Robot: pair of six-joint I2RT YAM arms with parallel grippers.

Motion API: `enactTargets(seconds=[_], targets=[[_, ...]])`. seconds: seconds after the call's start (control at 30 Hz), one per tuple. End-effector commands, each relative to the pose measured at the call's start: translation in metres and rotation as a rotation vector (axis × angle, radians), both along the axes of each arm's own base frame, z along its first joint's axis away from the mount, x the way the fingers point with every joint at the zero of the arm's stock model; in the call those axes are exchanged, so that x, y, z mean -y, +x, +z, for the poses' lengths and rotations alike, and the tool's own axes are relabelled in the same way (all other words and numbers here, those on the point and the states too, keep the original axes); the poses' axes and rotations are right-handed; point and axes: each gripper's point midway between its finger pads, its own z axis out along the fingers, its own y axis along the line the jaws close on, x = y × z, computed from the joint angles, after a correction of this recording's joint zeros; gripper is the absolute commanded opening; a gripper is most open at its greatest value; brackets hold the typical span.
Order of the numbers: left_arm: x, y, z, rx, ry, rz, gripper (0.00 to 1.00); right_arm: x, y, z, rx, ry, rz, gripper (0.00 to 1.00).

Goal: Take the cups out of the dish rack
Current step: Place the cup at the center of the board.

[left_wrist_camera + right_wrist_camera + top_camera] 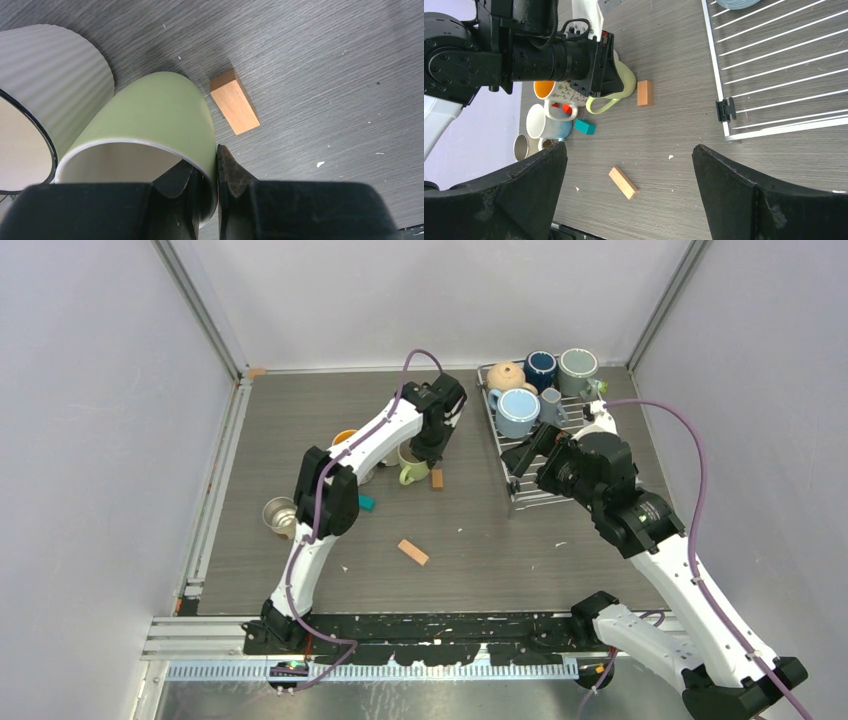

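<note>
The silver wire dish rack (520, 492) stands at the back right, its left rim (713, 60) in the right wrist view. In it are a tan cup (506, 375), a navy cup (541, 367), a grey-green cup (578, 370) and a light blue cup (517, 411). My left gripper (432, 445) (207, 167) is shut on the wall of the lime green cup (155, 110) (412, 475), one finger inside and one outside. That cup stands on the table beside a ribbed white cup (55, 90). My right gripper (527, 452) (630, 147) hangs open and empty over the rack's near left edge.
An orange-lined cup (546, 89), a white cup (544, 125) and a small metallic cup (280, 515) stand left of the lime one. Wooden blocks (413, 552) (234, 101), a teal block (585, 126) and a red block (561, 107) lie on the table.
</note>
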Motion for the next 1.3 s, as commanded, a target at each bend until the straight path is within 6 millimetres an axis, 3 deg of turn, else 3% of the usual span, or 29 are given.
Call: enactTargets(seconds=[0.0, 0.37, 0.7, 0.8, 0.93, 1.13, 1.27], targets=[[0.001, 0.009, 0.021, 0.061, 0.004, -0.019, 0.15, -0.003, 0.003, 0.022, 0.052, 0.012, 0.012, 1.0], [0.003, 0.008, 0.014, 0.044, 0.003, -0.025, 0.15, -0.003, 0.002, 0.021, 0.045, 0.009, 0.015, 1.0], [0.003, 0.007, 0.013, 0.042, -0.003, -0.026, 0.2, -0.002, 0.0, 0.021, 0.045, 0.01, 0.015, 1.0], [0.003, 0.007, 0.017, 0.049, -0.007, -0.027, 0.26, -0.001, -0.001, 0.021, 0.043, 0.009, 0.015, 1.0], [0.004, 0.006, 0.032, 0.07, -0.033, -0.025, 0.34, -0.001, -0.001, 0.023, 0.046, 0.009, 0.015, 1.0], [0.013, -0.003, 0.081, 0.135, -0.133, -0.037, 0.46, 0.0, 0.004, 0.019, 0.021, -0.015, 0.003, 1.0], [0.014, -0.013, 0.114, 0.176, -0.213, -0.033, 0.68, -0.002, 0.01, 0.017, 0.003, -0.029, -0.004, 1.0]])
